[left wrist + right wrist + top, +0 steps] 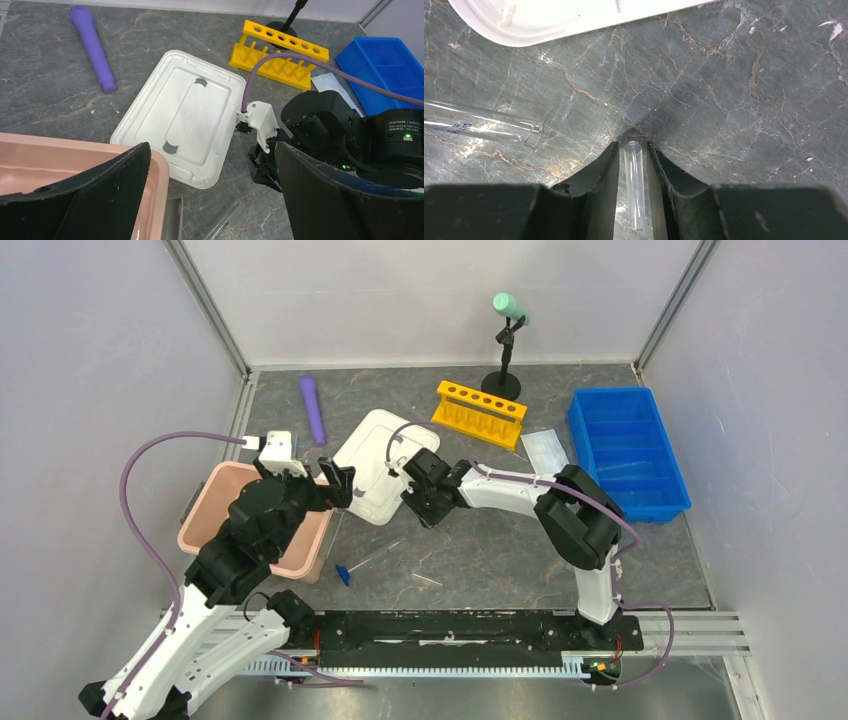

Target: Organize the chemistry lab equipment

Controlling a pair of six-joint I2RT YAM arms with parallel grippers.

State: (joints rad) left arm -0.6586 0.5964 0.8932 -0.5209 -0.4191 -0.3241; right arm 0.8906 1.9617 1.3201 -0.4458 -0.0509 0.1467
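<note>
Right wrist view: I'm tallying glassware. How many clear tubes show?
2: tube between the right tool's fingers; loose tube on the table, left. Others may be hidden.

- Soft, even light is filling all three views, and nothing is looking dim.
- White glare is shining along the clear tube (479, 125) lying on the table (734, 95).
- A dark, soft shadow is spreading just ahead of the right gripper (634, 150).
- The left gripper's fingers (85, 200) are looking big, black and blurry.
</note>
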